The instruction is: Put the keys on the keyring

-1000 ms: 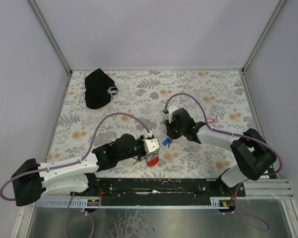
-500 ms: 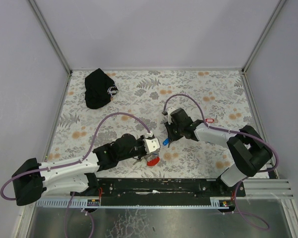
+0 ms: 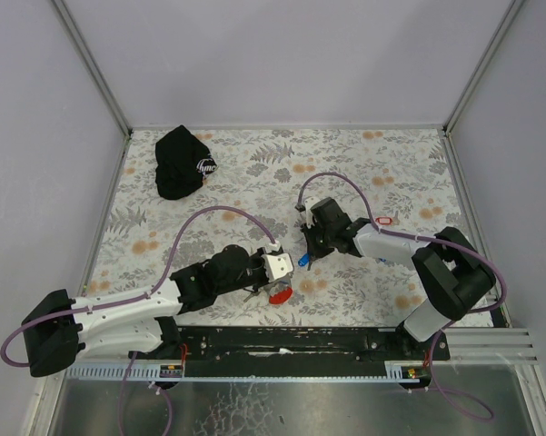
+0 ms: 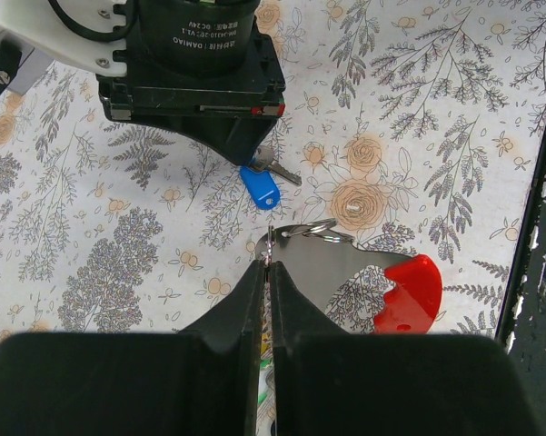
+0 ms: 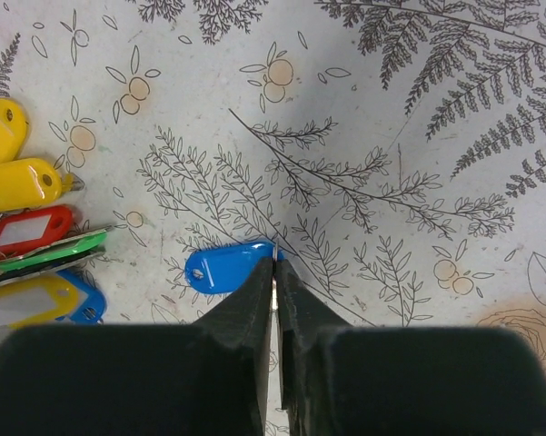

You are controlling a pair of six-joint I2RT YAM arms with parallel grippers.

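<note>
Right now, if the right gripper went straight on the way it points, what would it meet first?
The blue-tagged key: the right gripper has its tips at the tag's end. Past that lies only floral tablecloth, though depth is unclear.

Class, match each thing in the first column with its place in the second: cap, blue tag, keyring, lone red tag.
Things:
1. cap
2. blue tag
3. keyring
4. lone red tag

Places:
A. pinched in the left jaws
B. at the tips of the right jaws
C. far left corner of the table
D. alone on the right half of the table

Pairs: 1-C, 2-B, 3-A, 4-D
</note>
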